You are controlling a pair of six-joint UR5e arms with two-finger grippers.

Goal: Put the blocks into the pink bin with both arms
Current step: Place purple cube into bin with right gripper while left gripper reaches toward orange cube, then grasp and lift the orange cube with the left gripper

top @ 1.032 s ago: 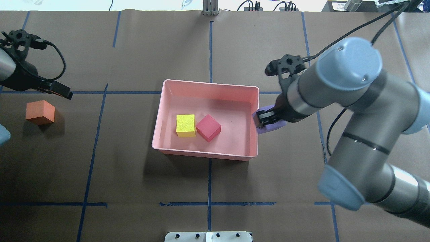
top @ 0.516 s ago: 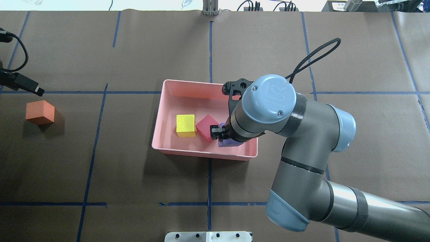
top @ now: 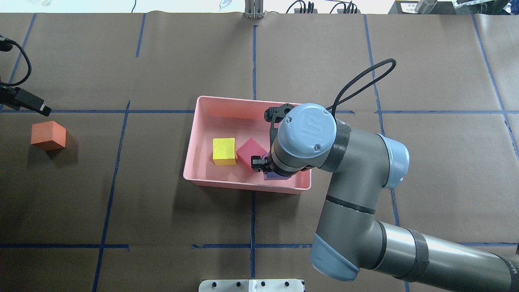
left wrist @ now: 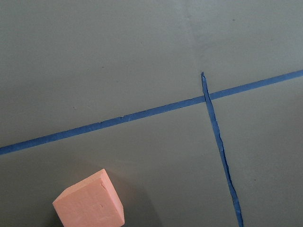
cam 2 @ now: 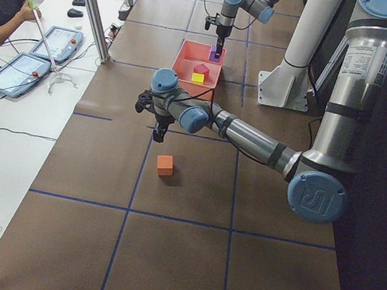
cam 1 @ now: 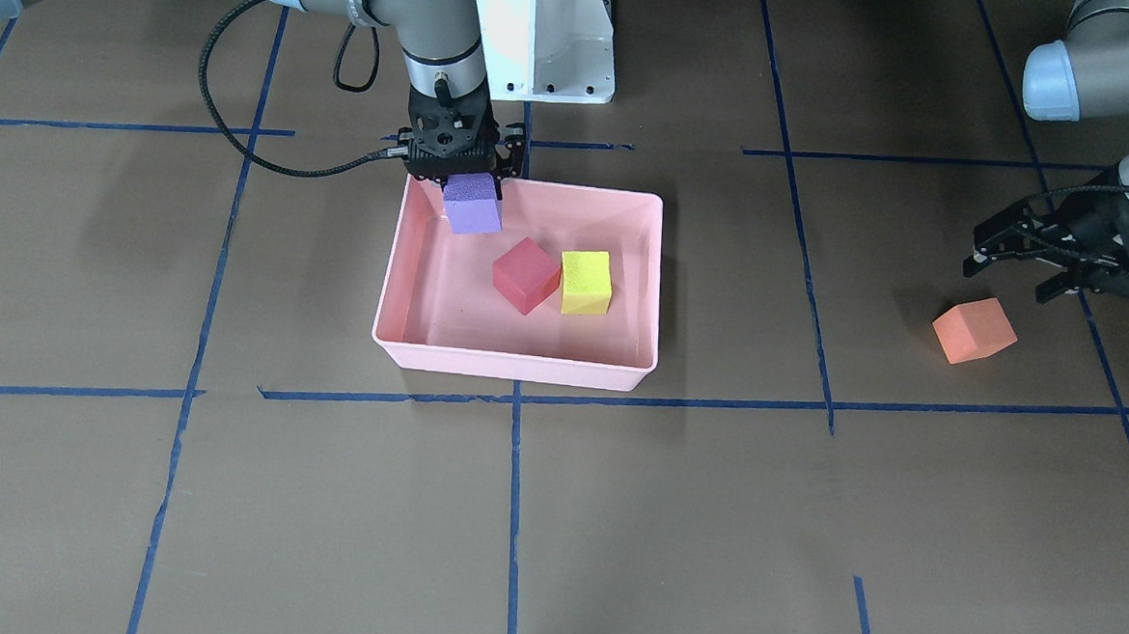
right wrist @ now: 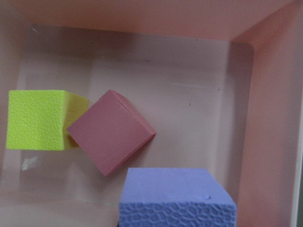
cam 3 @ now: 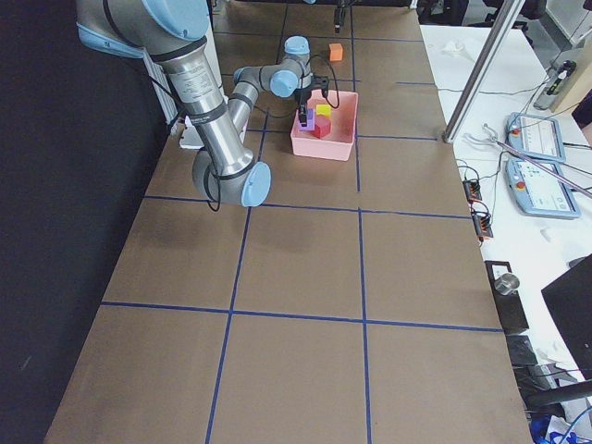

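Note:
The pink bin (cam 1: 514, 363) holds the yellow-green block (cam 1: 586, 281) and the red-pink block (cam 1: 525, 274), which touch. My right gripper (cam 1: 468, 186) is shut on the purple block (cam 1: 473, 211) and holds it above the bin floor, near the bin's corner on the robot's side. In the right wrist view the purple block (right wrist: 175, 196) hangs beside the red-pink one (right wrist: 111, 130). The orange block (cam 1: 974, 330) lies on the table far from the bin. My left gripper (cam 1: 1011, 273) is open and empty, just above and beside it.
Brown paper with blue tape lines (top: 253, 243) covers the table. The white pedestal base (cam 1: 545, 36) stands behind the bin. An operator and tablets (cam 2: 15, 67) are at the far table edge.
My right arm carried the purple block from outside the bin's rim to over its inside, then edged a little toward the robot. My left gripper drew back toward the view's left edge.

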